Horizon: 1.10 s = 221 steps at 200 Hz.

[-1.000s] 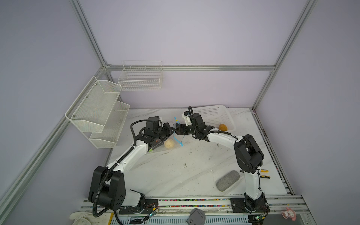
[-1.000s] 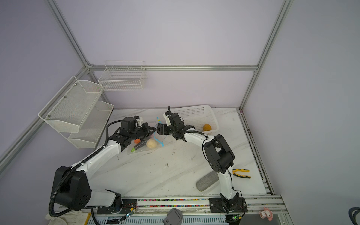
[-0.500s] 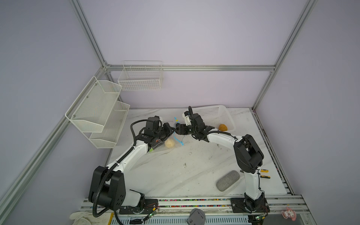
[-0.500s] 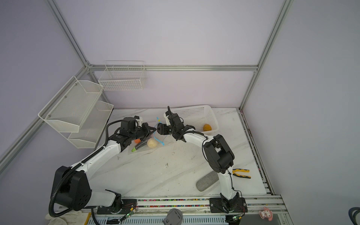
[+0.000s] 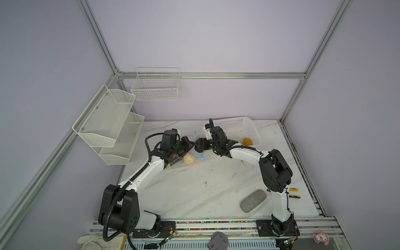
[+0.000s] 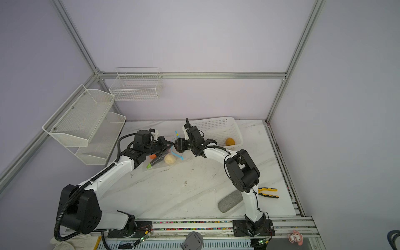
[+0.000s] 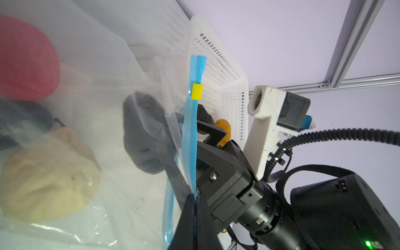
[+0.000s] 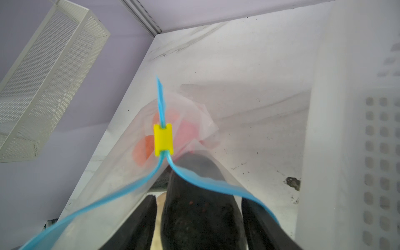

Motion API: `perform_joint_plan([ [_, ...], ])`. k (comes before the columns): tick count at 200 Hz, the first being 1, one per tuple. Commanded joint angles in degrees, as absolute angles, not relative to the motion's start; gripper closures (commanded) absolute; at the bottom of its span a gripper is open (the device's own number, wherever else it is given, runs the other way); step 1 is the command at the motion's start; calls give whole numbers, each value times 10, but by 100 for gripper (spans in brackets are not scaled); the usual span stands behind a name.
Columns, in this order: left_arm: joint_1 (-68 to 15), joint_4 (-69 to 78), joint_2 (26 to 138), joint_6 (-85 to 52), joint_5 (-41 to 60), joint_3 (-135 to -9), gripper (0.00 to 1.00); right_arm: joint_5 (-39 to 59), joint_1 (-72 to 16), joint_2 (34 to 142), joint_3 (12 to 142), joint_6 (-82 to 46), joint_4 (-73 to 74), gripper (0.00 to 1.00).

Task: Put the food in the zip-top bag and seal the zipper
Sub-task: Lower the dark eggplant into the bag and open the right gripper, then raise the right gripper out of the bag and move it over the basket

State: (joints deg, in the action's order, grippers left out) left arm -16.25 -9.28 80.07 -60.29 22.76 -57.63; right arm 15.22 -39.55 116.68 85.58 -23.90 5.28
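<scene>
Between the right claw's (image 8: 198, 198) parted jaws, at the mouth of the zip-top bag (image 8: 112, 173), sits a black piece (image 8: 201, 227) of food, not visibly pinched. Beyond it, a cream piece (image 7: 47, 173), a pink piece (image 7: 26, 58) and an orange piece (image 8: 142, 149) already lie inside. Behind that claw, a yellow-brown piece (image 5: 247, 141) and a black piece remain in the basket (image 5: 238, 126). The left claw (image 7: 195, 207) is clamped on the zipper (image 7: 190, 129), which is not yet sealed.

Blurred, edge-cropped pink food (image 7: 26, 58)

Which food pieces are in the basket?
The yellow-brown one and a black one, in the white basket; the cream, pink and orange pieces are inside the clear bag.
</scene>
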Motion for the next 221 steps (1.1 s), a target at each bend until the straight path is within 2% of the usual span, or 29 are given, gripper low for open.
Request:
perform_joint_plan([
  [1, -163, -73, 791, -590, 242, -598, 100, 140, -398, 1176, 857, -241, 59, 32],
  [113, -162, -73, 789, -588, 240, -595, 100, 140, -403, 1170, 860, -242, 52, 33],
  [221, -163, -70, 791, -589, 239, -589, 100, 117, -403, 1067, 810, -246, 13, 33],
])
